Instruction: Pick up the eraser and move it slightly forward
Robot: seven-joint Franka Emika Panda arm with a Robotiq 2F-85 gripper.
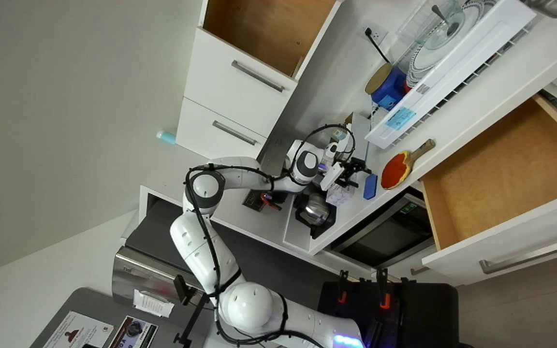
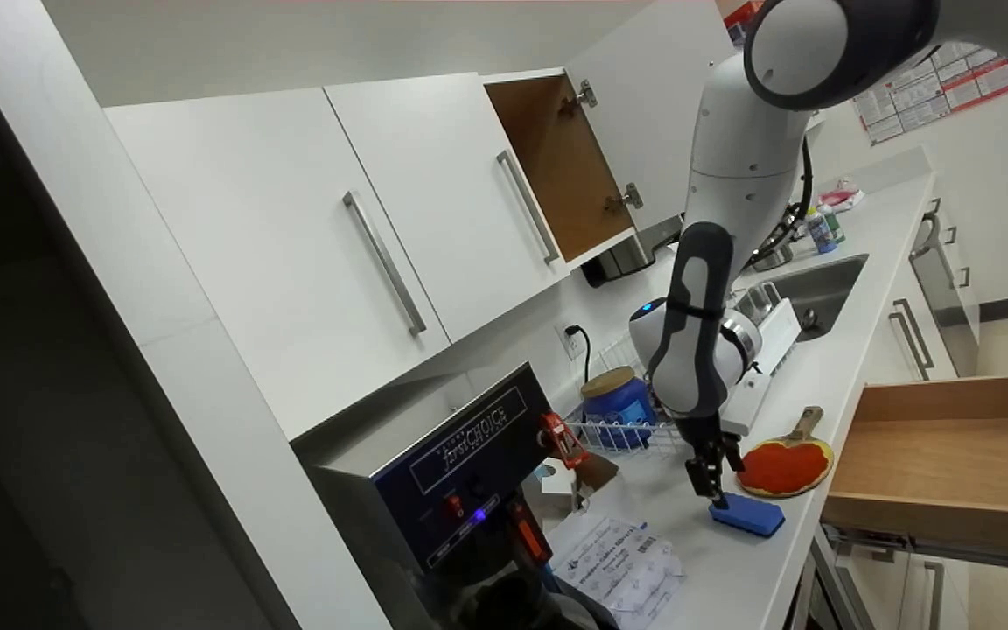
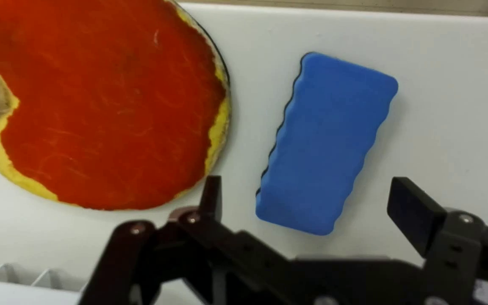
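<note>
A blue eraser, slanted on the white bench, just beside a worn red paddle. To either side of the eraser's lower end in the wrist view, the wide-apart fingers of an empty pincer. Possible trouble: nudging the paddle with the finger near its rim; twisting the eraser or pinching only one end, given the slant; overshooting and pushing it off the nearby bench edge. In an exterior view, "first CHOICE" on a dark panel; mostly unreadable text on a crinkled sheet.
</note>
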